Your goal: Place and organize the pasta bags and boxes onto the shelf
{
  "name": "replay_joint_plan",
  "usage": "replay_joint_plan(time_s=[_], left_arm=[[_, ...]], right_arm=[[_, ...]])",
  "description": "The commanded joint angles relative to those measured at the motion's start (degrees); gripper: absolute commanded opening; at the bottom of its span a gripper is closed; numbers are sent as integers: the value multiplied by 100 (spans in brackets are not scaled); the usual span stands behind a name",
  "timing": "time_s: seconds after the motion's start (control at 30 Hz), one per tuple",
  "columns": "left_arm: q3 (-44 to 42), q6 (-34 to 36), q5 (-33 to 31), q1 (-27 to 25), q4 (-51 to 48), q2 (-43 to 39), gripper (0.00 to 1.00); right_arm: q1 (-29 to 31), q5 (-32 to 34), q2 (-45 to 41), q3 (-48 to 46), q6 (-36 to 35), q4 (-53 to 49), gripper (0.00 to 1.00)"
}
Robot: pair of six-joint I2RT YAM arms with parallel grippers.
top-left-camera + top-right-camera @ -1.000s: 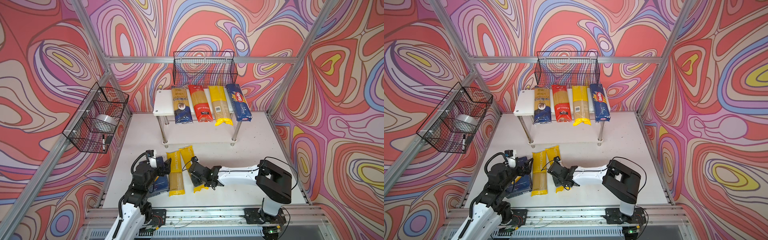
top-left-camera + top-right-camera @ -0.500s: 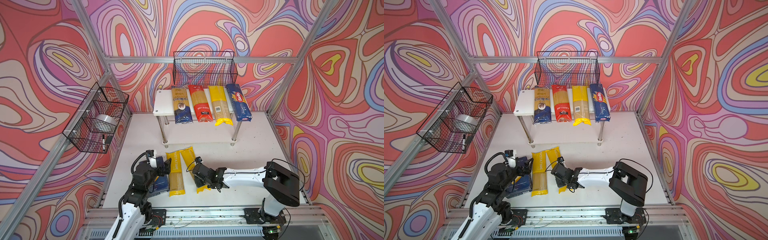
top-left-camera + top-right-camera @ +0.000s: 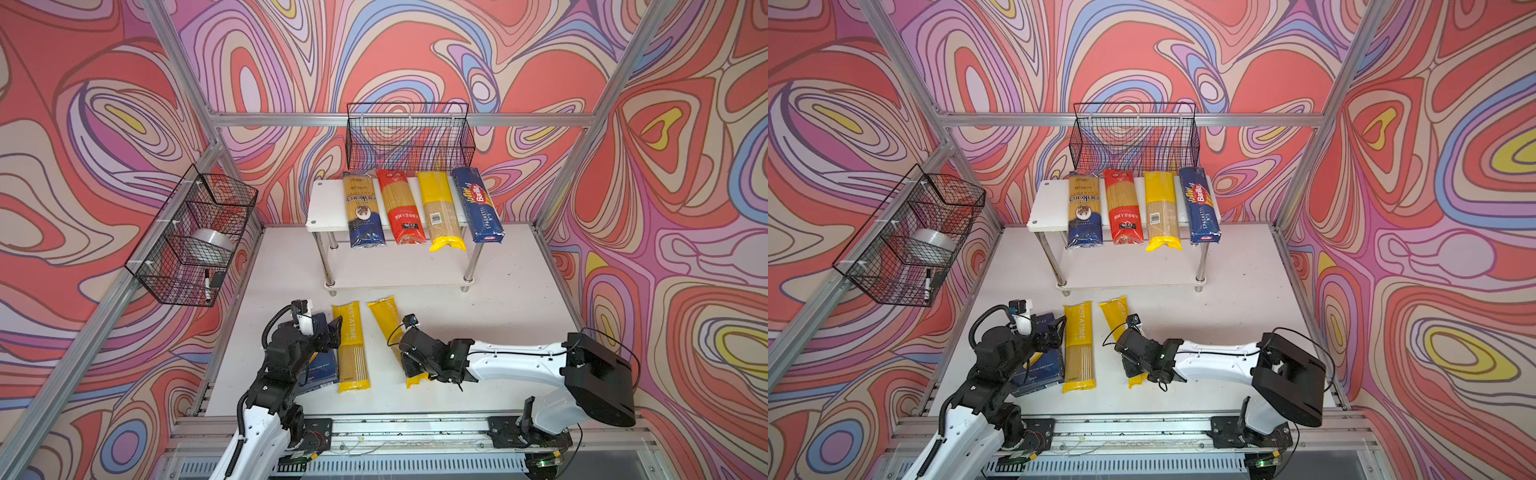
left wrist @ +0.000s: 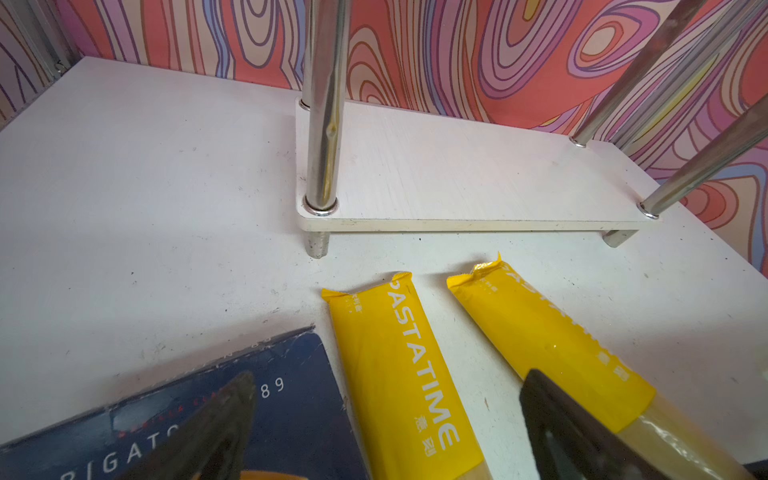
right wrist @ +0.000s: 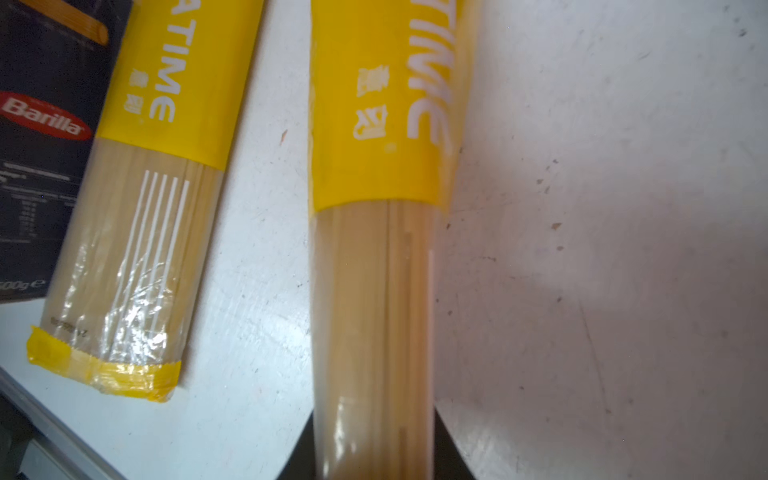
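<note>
On the table, my right gripper (image 3: 409,365) (image 3: 1131,365) (image 5: 374,449) is shut on the near half of a yellow-ended PASTATIME bag (image 3: 386,320) (image 5: 374,270). A second yellow-ended bag (image 3: 352,349) (image 4: 390,365) lies beside it. The wide blue Barilla box (image 3: 322,368) (image 4: 291,415) is further left. My left gripper (image 3: 332,332) (image 4: 386,415) hangs open above the box and that second bag, holding nothing. The shelf (image 3: 326,208) carries on its top board a gold-and-navy bag (image 3: 362,210), a red bag (image 3: 401,208), a yellow bag (image 3: 440,212) and the long Barilla spaghetti box (image 3: 478,205). Its lower board (image 4: 457,178) is bare.
A black wire basket (image 3: 409,137) hangs on the back wall above the shelf. Another wire basket (image 3: 191,237) on the left wall holds a tape roll (image 3: 212,245) and a marker. The metal rail (image 3: 395,428) runs along the table's front edge.
My right gripper's jaws have closed onto the yellow-ended bag, and that arm's elbow has shifted right and lower. The left arm has not moved.
</note>
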Motion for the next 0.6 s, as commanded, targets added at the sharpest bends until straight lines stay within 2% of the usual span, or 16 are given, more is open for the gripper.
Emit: replay_joint_plan(time_s=[0.0,0.27,0.57], left_arm=[[120,-44,-33,-16,18,-30,100],[113,-45,-43,-16,22,-12,100],[138,-44,-31,-18,46,45,100]], right_arm=[[22,472,-679,-111,17,436,0],[15,1087,-1613,-329,-26,-59,0],[-178,1359,-2034,-336,-79,-459,0]])
